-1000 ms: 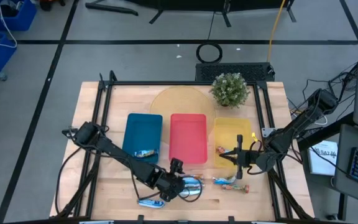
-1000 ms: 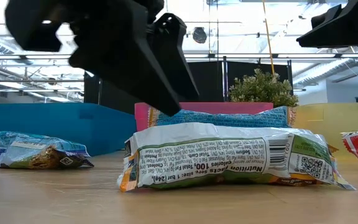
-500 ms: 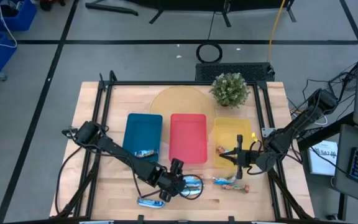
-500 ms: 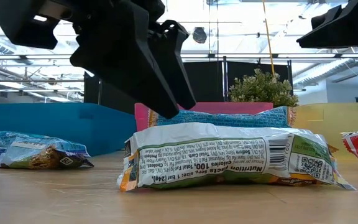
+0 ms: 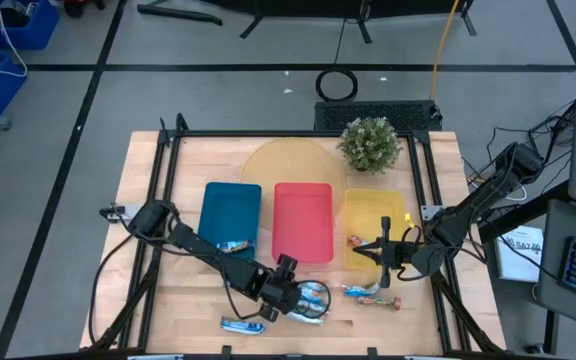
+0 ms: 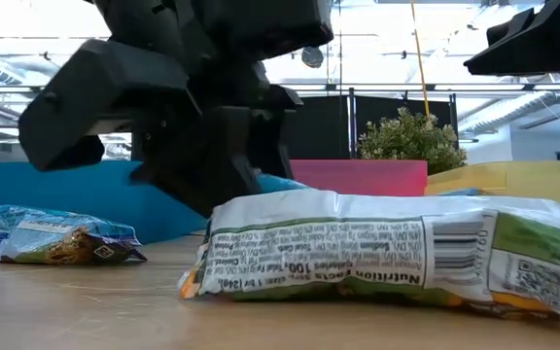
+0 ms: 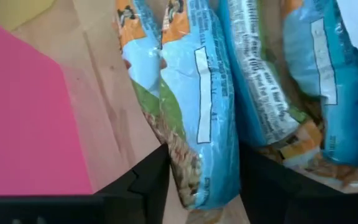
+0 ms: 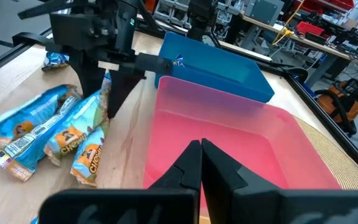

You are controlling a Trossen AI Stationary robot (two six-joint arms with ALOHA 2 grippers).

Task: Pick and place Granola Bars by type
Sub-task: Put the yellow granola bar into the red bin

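Blue tray [image 5: 230,213] holds one bar [image 5: 232,245]; left hand [image 5: 290,297] grasps a silvery-blue bar [image 7: 197,106]; right hand [image 8: 201,163] clenched.

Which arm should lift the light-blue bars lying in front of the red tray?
Left. The left gripper is down among those light-blue bars, with one bar between its jaws in its wrist view. The right gripper hangs shut by the yellow tray, clear of them.
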